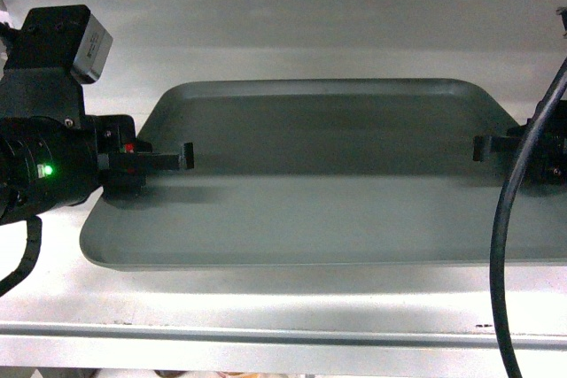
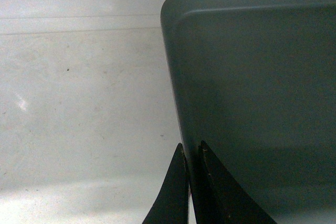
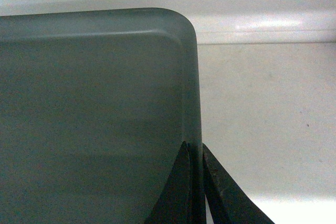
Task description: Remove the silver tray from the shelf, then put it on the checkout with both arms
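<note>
The tray [image 1: 310, 192] lies flat on the shelf [image 1: 266, 316], filling the centre of the head view. The left hand [image 1: 182, 158] pinches the tray's left rim at mid-left, the right hand [image 1: 483, 148] its right rim at mid-right, each narrowed onto the edge with a finger [image 2: 173, 192] either side, a matched hold likely meant to keep it level when lifted

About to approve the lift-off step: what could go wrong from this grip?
1. Each pincer, left and right, pinches only the thin rim of the tray; it could slip out.
2. Both grips sit mid-edge, so uneven lifting could tilt or twist the tray.
3. The right arm's cable hangs across the tray corner and may snag.
</note>
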Controlling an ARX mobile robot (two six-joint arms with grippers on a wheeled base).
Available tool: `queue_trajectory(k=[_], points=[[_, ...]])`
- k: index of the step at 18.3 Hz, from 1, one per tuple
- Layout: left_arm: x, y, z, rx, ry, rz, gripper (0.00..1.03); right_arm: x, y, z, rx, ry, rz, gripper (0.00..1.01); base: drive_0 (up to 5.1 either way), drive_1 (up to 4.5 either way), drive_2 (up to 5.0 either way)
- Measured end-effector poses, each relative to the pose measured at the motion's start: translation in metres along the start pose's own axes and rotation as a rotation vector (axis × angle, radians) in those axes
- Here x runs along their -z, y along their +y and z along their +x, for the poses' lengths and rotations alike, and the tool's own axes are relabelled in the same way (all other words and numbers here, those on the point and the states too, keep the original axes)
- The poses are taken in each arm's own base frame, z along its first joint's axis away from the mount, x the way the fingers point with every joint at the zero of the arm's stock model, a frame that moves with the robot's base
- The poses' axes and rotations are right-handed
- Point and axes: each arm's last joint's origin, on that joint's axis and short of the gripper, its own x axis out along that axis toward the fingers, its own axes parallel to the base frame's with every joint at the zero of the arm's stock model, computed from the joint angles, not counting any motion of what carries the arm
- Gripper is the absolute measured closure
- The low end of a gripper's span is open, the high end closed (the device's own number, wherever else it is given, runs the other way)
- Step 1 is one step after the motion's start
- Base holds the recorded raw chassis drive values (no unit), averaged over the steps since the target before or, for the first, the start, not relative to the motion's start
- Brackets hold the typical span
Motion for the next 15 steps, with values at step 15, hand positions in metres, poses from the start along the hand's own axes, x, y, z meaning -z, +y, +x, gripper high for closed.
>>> queue_trajectory(k=[15], points=[[0.0020, -0.0025, 0.0003, -0.003, 0.043, 0.016, 1.00, 0.0050, -0.0008, 0.0000, 0.016, 0.093, -0.005, 0.98, 0.0, 0.00, 0.0]])
